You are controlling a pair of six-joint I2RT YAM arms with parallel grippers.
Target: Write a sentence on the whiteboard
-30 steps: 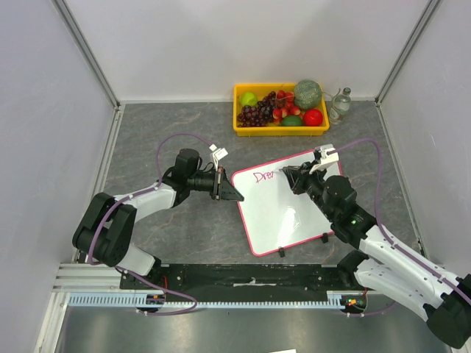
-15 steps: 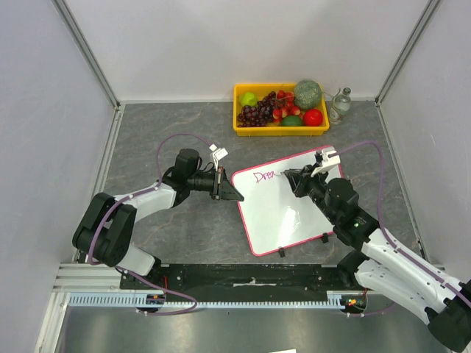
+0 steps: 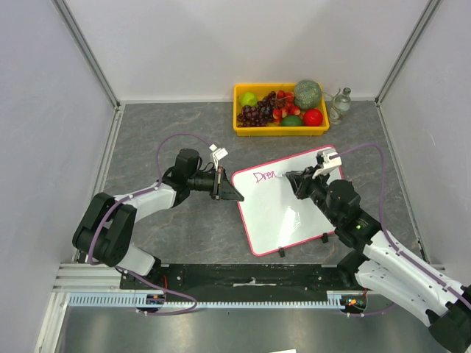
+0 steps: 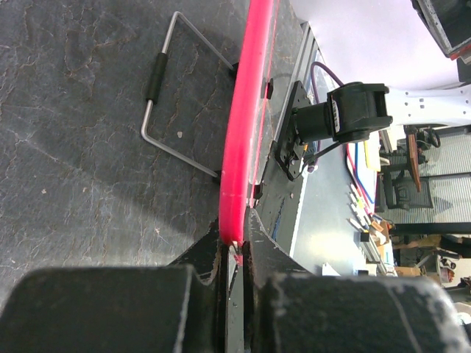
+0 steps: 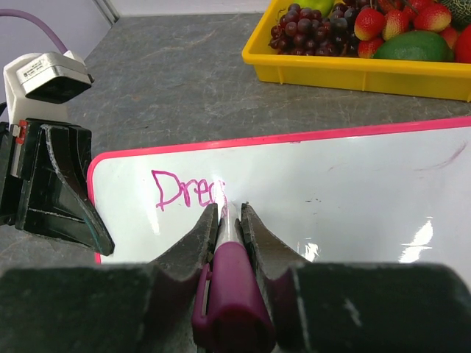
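Note:
The whiteboard [image 3: 287, 213] lies tilted on the grey table, white with a pink-red rim. The magenta sentence [image 3: 263, 176] reads "Drea" near its top left; it also shows in the right wrist view [image 5: 188, 193]. My left gripper [image 3: 234, 194] is shut on the board's left edge; the pink rim [image 4: 246, 132] runs edge-on between its jaws. My right gripper [image 3: 289, 179] is shut on a magenta marker [image 5: 229, 276], whose tip touches the board just right of the last letter.
A yellow tray [image 3: 243, 129] of fruit stands at the back, also in the right wrist view [image 5: 353, 71]. A small clear bottle [image 3: 339, 104] is beside it. A wire stand [image 4: 176, 103] shows under the board. Walls enclose three sides.
My right gripper has moved slightly right with the marker, and the writing has grown from "Dre" toward "Drea". The left arm has not moved.

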